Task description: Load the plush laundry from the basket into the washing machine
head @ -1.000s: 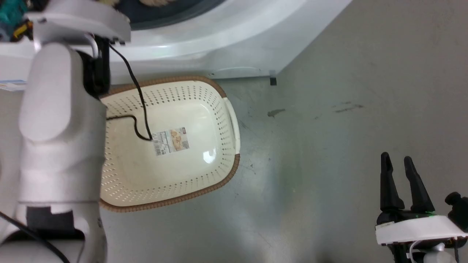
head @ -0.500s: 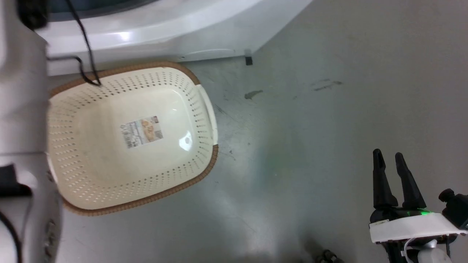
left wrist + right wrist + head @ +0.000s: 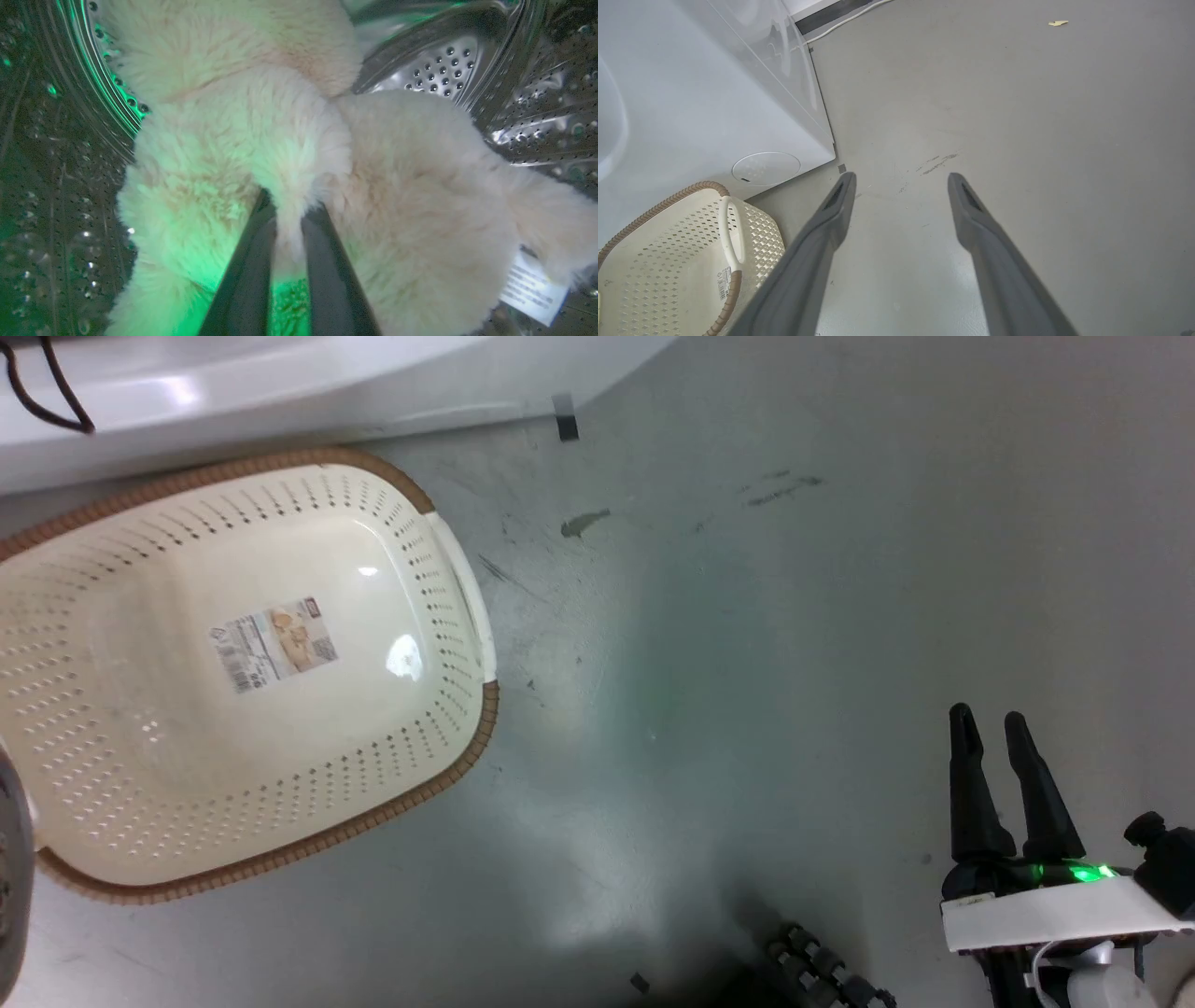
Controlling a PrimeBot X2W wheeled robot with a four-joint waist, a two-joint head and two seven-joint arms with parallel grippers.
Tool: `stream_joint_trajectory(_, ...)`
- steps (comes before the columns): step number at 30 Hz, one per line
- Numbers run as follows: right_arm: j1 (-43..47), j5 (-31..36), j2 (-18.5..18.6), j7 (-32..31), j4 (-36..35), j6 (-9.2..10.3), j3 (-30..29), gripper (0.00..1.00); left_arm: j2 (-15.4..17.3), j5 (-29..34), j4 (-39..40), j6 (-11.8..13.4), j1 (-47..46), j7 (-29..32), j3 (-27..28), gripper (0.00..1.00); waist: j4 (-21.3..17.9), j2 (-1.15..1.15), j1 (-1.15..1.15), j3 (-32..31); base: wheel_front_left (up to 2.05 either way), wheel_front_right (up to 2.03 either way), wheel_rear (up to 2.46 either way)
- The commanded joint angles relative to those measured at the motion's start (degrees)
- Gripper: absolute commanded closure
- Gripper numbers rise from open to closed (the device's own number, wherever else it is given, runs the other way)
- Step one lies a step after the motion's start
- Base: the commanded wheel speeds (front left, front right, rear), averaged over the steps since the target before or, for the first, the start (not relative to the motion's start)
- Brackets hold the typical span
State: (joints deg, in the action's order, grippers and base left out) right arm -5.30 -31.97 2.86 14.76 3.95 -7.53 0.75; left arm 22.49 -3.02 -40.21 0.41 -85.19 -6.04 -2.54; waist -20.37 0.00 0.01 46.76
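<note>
On my left wrist feed, the left gripper point(image 3: 292, 210) is deep in the washing machine's steel drum point(image 3: 444, 60). Its two dark fingers are drawn close together, pinching a fold of the plush laundry point(image 3: 243, 140) between them. The beige bundle lies across the middle of that view in rounded lobes and rests against the perforated drum wall. A green glow falls on its 7 o'clock side. Its white tag point(image 3: 532, 289) sits at 4 o'clock, just beside the pile.

On the head feed, a black cable point(image 3: 37, 392) loops at 11 o'clock over the white base of the washing machine point(image 3: 233, 383), which runs along the top edge. Just below it, from 9 to 8 o'clock, the basket point(image 3: 420, 737) stands on the floor point(image 3: 747, 616) close to the machine's front. I cannot tell whether they touch. I can see its bare cream bottom with the sticker label point(image 3: 274, 642) near the centre. Its white side handle point(image 3: 462, 588) faces 3 o'clock. The grey floor has a few dark scuffs towards 12 and 1 o'clock, and a dark ribbed part I cannot identify pokes in at 6 o'clock. At 4 o'clock the right gripper point(image 3: 989, 719) hangs well apart from the basket. Its fingers point up the view and are parted, with nothing between them.

The right wrist feed shows the same spread, with bare floor between the two fingers. The washer's white side is at 10 o'clock, a round cap point(image 3: 766, 168) is low on its front panel, and the basket's handled end is at 8 o'clock.
</note>
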Motion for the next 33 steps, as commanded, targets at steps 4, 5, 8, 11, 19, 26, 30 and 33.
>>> stream_joint_trajectory(4,0.31,-0.55,0.01,0.24,-0.94,0.04,-0.21,0.00,0.43,0.34,0.55,0.10,-2.41,0.44,-0.45,1.00,-0.74,0.00,-0.01,1.81,0.00,0.00,0.00)
stream_joint_trajectory(5,0.36,-0.60,0.01,0.24,-1.07,0.04,-0.25,0.00,0.52,0.40,0.52,0.00,-2.70,0.69,-0.67,1.00,-0.73,0.00,-0.01,2.05,0.00,0.00,0.00)
stream_joint_trajectory(8,0.32,-0.78,0.01,0.24,-1.15,0.04,-0.11,0.00,0.65,0.48,0.32,-0.05,-3.62,0.79,-1.14,1.00,-0.57,0.00,-0.01,2.65,0.00,0.00,0.00)
stream_joint_trajectory(11,0.06,-0.86,0.01,0.24,-0.89,0.04,0.19,0.00,0.51,0.49,-0.38,0.36,-4.21,0.59,-1.46,0.00,-0.19,0.00,-0.01,2.80,0.00,0.00,0.00)
stream_joint_trajectory(19,-1.51,1.03,0.01,0.24,-0.68,0.04,-1.29,0.00,-1.92,-1.06,-5.26,-0.41,-4.36,-3.32,-2.67,0.00,2.80,0.00,-0.01,0.88,0.00,0.00,0.00)
stream_joint_trajectory(26,-2.17,3.11,0.01,0.24,-0.75,0.04,-3.01,0.00,-5.25,-3.24,-9.57,-1.72,-2.23,-6.27,-3.22,0.00,5.95,0.00,-0.01,-2.45,0.00,0.00,0.00)
stream_joint_trajectory(30,-2.32,4.04,0.01,0.24,-0.50,0.04,-3.75,0.00,-7.11,-4.60,-11.02,-2.07,0.31,-7.57,-3.14,0.00,7.68,0.00,-0.01,-4.83,0.00,0.00,0.00)
stream_joint_trajectory(33,-2.27,4.64,0.01,0.24,-0.31,0.04,-4.35,0.00,-8.48,-5.41,-11.37,-2.24,2.65,-8.25,-3.19,0.00,8.93,0.00,-0.01,-6.68,0.00,0.00,0.00)
